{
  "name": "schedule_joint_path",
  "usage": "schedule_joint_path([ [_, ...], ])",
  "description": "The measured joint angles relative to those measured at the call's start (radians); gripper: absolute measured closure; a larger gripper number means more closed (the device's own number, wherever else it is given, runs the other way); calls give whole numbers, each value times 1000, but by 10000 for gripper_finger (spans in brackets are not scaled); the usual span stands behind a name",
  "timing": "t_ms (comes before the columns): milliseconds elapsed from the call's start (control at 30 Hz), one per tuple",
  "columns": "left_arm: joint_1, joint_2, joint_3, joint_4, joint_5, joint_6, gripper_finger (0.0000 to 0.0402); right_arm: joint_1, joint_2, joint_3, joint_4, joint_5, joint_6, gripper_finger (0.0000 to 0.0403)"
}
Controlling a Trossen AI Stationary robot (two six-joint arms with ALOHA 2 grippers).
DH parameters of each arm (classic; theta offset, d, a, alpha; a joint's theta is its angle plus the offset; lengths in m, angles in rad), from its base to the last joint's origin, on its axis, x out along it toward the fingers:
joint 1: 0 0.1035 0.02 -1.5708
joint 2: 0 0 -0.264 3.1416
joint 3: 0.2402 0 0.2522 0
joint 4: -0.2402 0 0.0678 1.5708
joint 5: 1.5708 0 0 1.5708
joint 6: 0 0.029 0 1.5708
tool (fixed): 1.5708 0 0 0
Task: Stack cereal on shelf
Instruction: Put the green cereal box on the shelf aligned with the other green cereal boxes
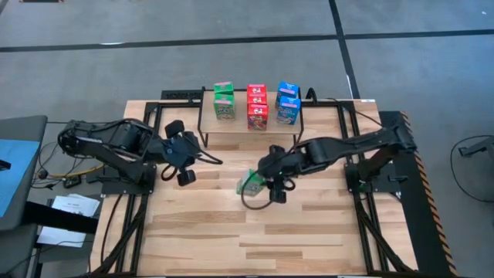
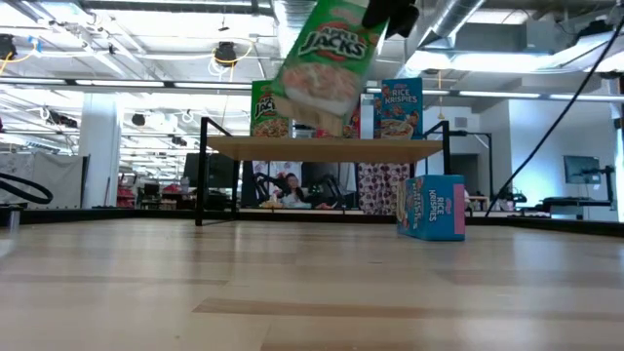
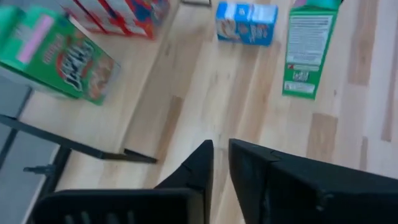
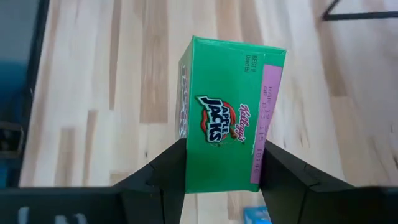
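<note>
My right gripper is shut on a green Apple Jacks box, in front of the shelf. In the low view this box hangs high above the tabletop. The light-wood shelf on black legs carries green, red and blue boxes, standing on their bottoms in short rows. One blue Rice Krispies box lies on its side on the table by the shelf's right legs. My left gripper, shut, waits left of the shelf. My right gripper pinches the green box between its two fingers, one on each broad face, at the top end panel. It comes from above, pointing down. The box is lifted clear of the table and tilted, its printed front toward the table's near edge.
The slatted wooden tabletop lies bare toward the near edge. Black frame rails run along both sides. The shelf's black legs stand close to my left gripper. Cables trail from both arms.
</note>
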Motion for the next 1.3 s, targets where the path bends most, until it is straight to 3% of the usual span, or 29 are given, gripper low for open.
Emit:
schedule_joint_path([
  [267,51,-2,0,-15,114,29,276,25,121,90,-56,0,-121,211],
  [467,71,-1,0,-14,85,-28,189,32,198,173,-169,4,-205,211],
  [600,81,-1,0,-13,75,-108,152,31,242,219,-227,8,-257,211],
  [967,81,-1,0,-13,76,-153,145,22,293,232,-233,78,-307,211],
  [1300,80,-1,0,-13,76,-119,146,-1,297,235,-232,63,-331,209],
])
